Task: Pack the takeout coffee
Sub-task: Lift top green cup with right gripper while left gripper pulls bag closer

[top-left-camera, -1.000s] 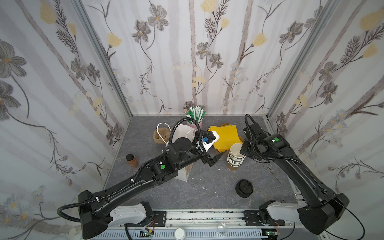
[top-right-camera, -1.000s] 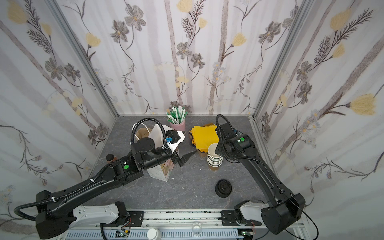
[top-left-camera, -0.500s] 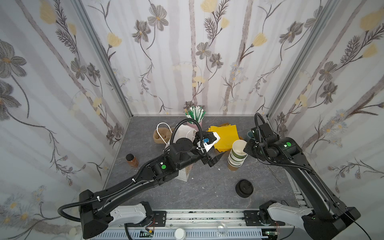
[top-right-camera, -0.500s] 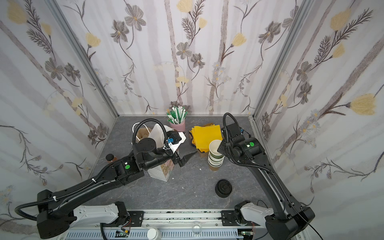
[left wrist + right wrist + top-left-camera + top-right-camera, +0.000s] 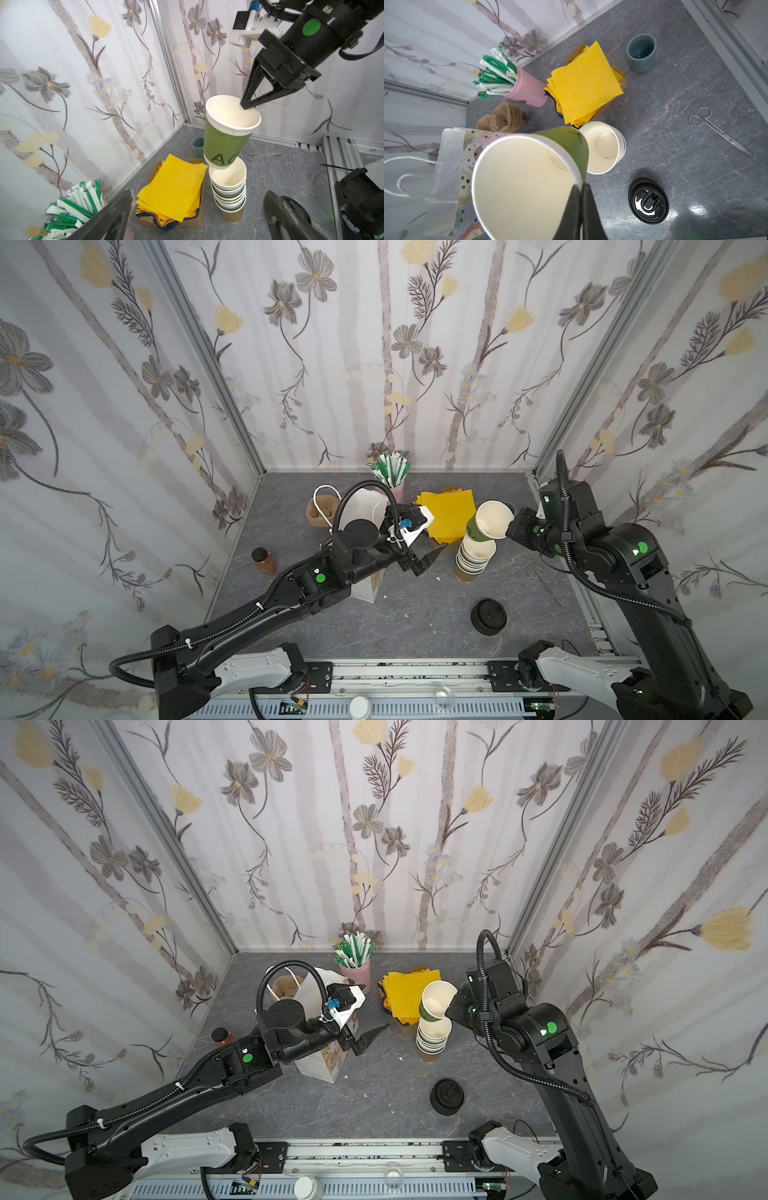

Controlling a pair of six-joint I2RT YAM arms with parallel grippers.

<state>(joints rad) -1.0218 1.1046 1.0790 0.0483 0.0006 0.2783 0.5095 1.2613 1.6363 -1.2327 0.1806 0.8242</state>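
Note:
The takeout coffee cup is in my right gripper. My right gripper [image 5: 247, 106] is shut on the rim of this lidless green paper cup [image 5: 224, 141], one finger inside and one outside. The cup [image 5: 482, 526] hangs tilted, its base just over the top of the stack of lidless cups [image 5: 473, 562]. A low pile of black lids [image 5: 489, 616] lies on the table in front of the stack. My left gripper [image 5: 198, 192] is open and empty, left of the stack, above a white printed paper bag [image 5: 328, 1056].
Yellow napkins [image 5: 449, 510] lie in a cardboard tray behind the stack, beside a pink cup of straws [image 5: 392, 489]. A blue-grey cup [image 5: 641, 53] and scissors [image 5: 544, 583] are at the right. A brown bottle [image 5: 264, 562] stands at the left.
My right gripper has risen and drawn back to the right, lifting the top green cup out of the stack and tilting it. The left arm has barely moved.

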